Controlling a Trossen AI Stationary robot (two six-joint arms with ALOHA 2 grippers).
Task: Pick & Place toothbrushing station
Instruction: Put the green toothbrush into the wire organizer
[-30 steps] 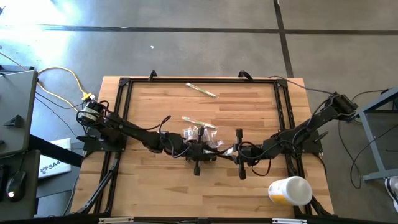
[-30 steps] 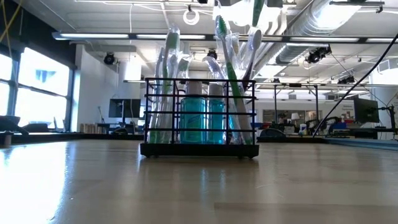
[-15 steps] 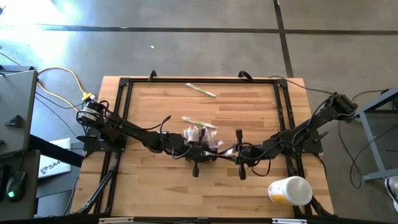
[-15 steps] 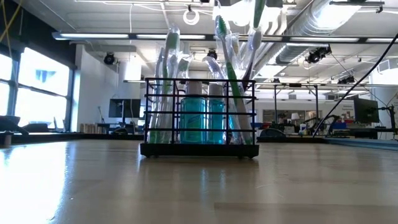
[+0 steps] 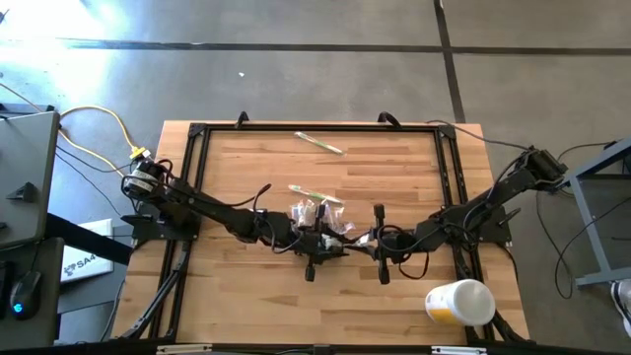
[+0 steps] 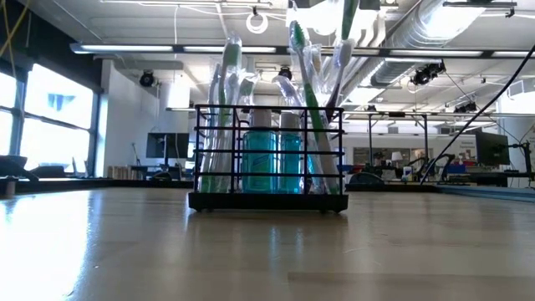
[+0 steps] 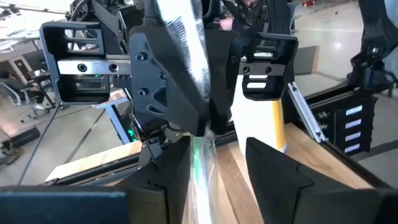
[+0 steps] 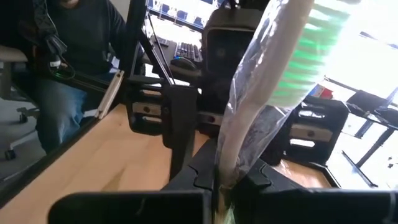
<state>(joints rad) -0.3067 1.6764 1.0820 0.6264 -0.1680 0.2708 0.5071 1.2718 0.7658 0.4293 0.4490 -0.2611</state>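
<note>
The toothbrushing station [image 6: 269, 159], a black wire caddy, stands on its base at the middle of the wooden table [image 5: 246, 306]. It holds several toothbrushes and two blue bottles. Both grippers meet just over it. My right gripper [image 8: 217, 186] is shut on a toothbrush in a clear wrapper [image 8: 267, 81]. My left gripper [image 7: 214, 180] faces it, open, with its fingers on either side of that same wrapped toothbrush [image 7: 198, 155]. In the high view my left gripper [image 5: 314, 245] is at the caddy [image 5: 317, 219] and my right gripper [image 5: 369, 241] is beside it. My right gripper pinches the wrapped toothbrush by its handle [image 8: 221, 165] between its two shut fingers. The handle runs on forward past the fingertips, the green-bristled head [image 8: 311, 43] pointing back over my right gripper. My left gripper has the wrapper close to one finger [image 7: 168, 180]; whether they touch, I cannot tell.
A loose toothbrush [image 5: 318, 142] lies near the table's far edge. A white-and-yellow cup [image 5: 459, 302] stands upright at the near right corner. A black frame [image 5: 197, 177] borders the table. A person sits beyond the table [image 8: 68, 56].
</note>
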